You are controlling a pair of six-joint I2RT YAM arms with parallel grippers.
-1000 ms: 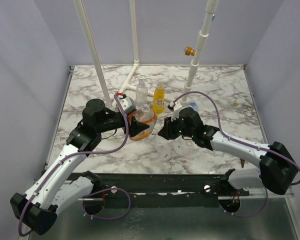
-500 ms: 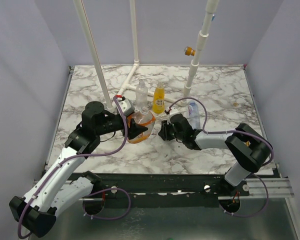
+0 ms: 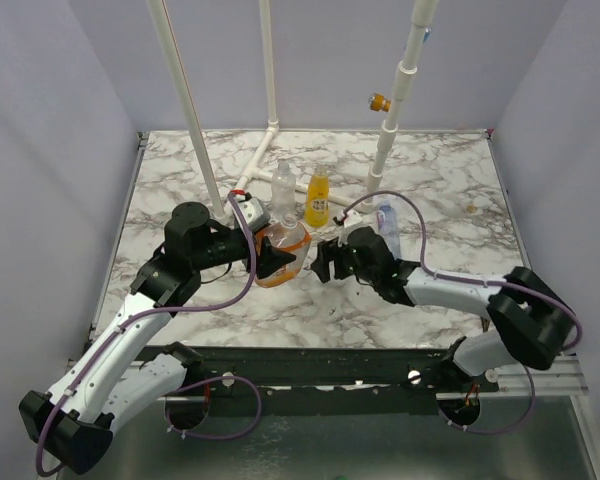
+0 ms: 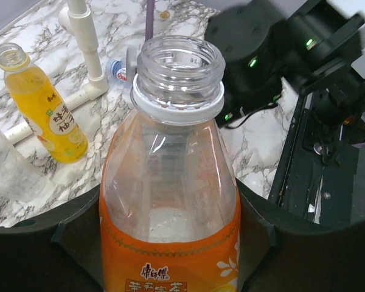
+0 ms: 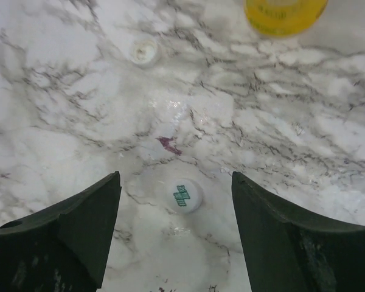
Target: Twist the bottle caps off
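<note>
The squat orange bottle (image 4: 170, 201) stands upright with its neck (image 4: 179, 61) bare, and my left gripper (image 4: 170, 243) is shut on its labelled body. In the top view this left gripper (image 3: 278, 258) and bottle (image 3: 285, 240) sit mid-table. My right gripper (image 5: 175, 180) is open and points down at the marble. A white cap with a green mark (image 5: 184, 196) lies loose between its fingers, touching neither. A second pale cap (image 5: 144, 50) lies farther off. The slender yellow bottle (image 4: 45, 115) stands uncapped. From above, the right gripper (image 3: 317, 265) is just right of the orange bottle.
A small clear bottle (image 3: 282, 183) and the yellow bottle (image 3: 318, 200) stand behind the orange one. The blue-labelled bottle (image 3: 386, 218) lies on its side near the right arm. The white pipe frame (image 3: 270, 130) with its orange knob (image 3: 379, 101) rises at the back.
My right gripper has opened and let the green-marked cap drop onto the table. Its arm has swung and shifted a little left. The left gripper still holds the orange bottle.
</note>
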